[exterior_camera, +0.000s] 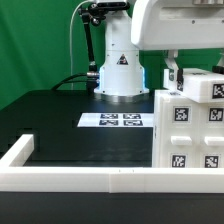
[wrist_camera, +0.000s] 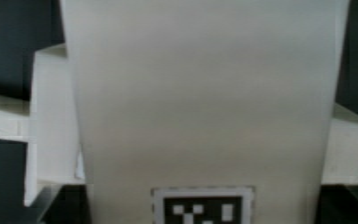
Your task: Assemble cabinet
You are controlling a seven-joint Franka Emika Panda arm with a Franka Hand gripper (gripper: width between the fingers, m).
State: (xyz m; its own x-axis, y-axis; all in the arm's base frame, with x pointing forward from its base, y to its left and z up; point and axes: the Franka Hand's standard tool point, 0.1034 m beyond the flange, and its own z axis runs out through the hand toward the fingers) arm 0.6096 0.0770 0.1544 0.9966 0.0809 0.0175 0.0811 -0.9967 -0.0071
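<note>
Cabinet [exterior_camera: 192,128]: large white plastic box with black-and-white square tags on its faces, standing on the black counter [exterior_camera: 60,115], directly under the tool [exterior_camera: 172,77]. Wrist view: a broad white block held between the fingers fills most of the frame, one tag at its edge. Tool: at the cabinet's top edge, fingers largely hidden; gripping the white block. Marker board [exterior_camera: 122,121]: flat on the counter, beside the cabinet. White rail [exterior_camera: 90,180]: borders the counter's near edge.
</note>
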